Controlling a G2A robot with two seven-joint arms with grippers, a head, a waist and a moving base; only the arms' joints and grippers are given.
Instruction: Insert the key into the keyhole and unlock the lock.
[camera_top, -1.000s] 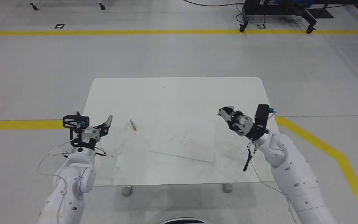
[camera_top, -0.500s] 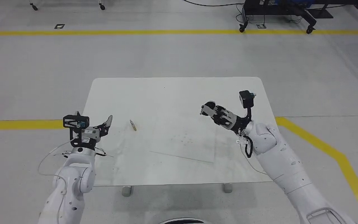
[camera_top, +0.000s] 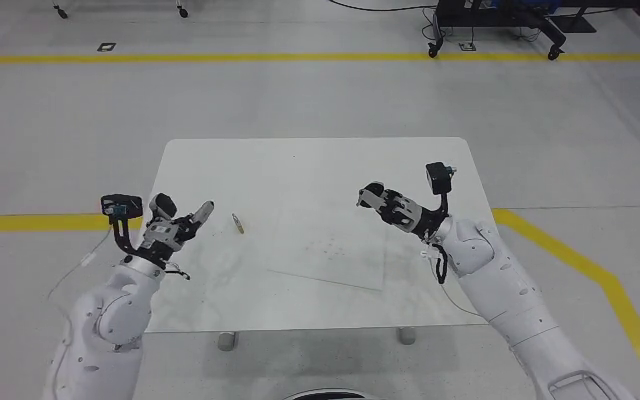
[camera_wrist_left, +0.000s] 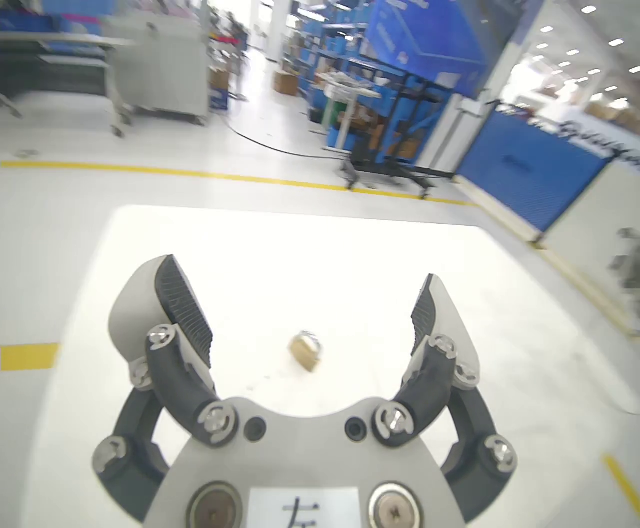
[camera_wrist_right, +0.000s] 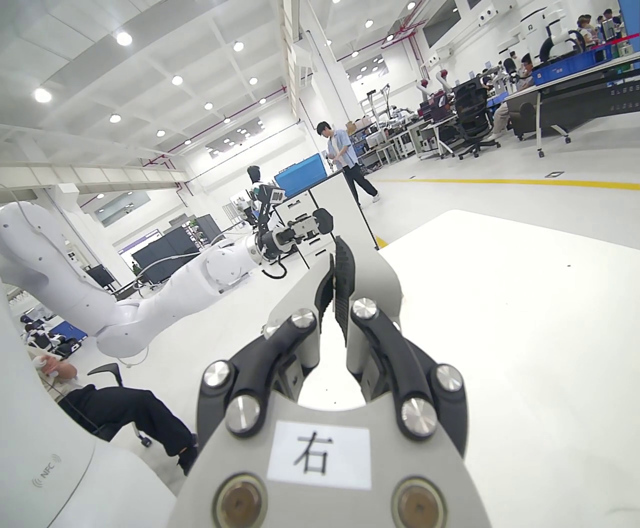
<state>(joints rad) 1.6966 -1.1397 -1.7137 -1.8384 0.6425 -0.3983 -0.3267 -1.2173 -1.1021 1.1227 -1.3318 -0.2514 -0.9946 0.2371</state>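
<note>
Left hand (camera_wrist_left: 300, 280), bearing a label (camera_wrist_left: 303, 507), spread before padlock (camera_wrist_left: 306, 352).

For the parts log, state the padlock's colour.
The padlock is brass-yellow; the left wrist view shows it best.

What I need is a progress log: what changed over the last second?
The right claw, shut, swung inward over the table toward its middle. The left claw, open, shifted slightly toward the lock. The lock stayed put.
</note>
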